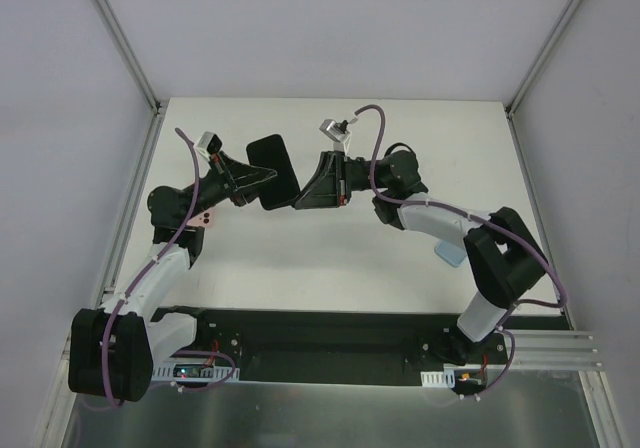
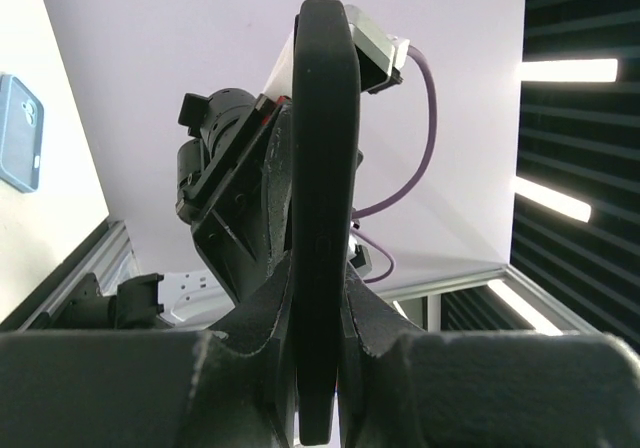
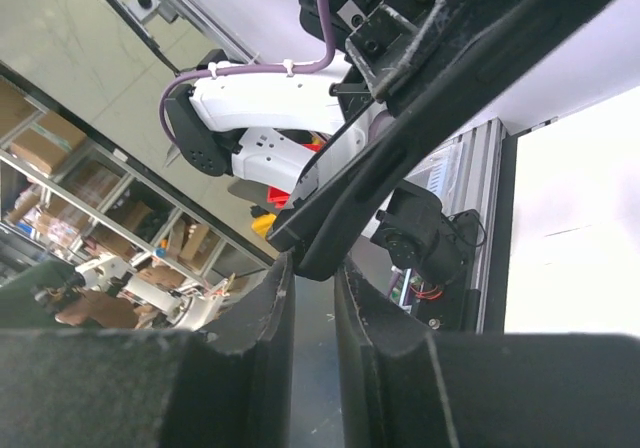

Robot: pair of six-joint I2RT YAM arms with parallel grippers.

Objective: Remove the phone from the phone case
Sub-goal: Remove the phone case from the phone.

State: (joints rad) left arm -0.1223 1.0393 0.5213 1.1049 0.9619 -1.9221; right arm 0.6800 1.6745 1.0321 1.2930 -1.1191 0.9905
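A black phone in its black case [image 1: 270,158] hangs in the air between my two arms, over the middle of the white table. My left gripper [image 1: 266,178] is shut on its left long edge. In the left wrist view the phone [image 2: 325,118] stands edge-on between the fingers of that gripper [image 2: 320,298]. My right gripper [image 1: 298,200] grips the phone's lower right corner. In the right wrist view that gripper [image 3: 312,268] pinches the corner of the black body [image 3: 420,128], where a thin black lip stands slightly off it. I cannot tell whether that lip is the case.
A light blue phone case [image 1: 450,253] lies on the table by my right arm, also in the left wrist view [image 2: 20,133]. A small pink object [image 1: 205,218] lies by my left arm. A white table [image 1: 330,258] with enclosure walls around it.
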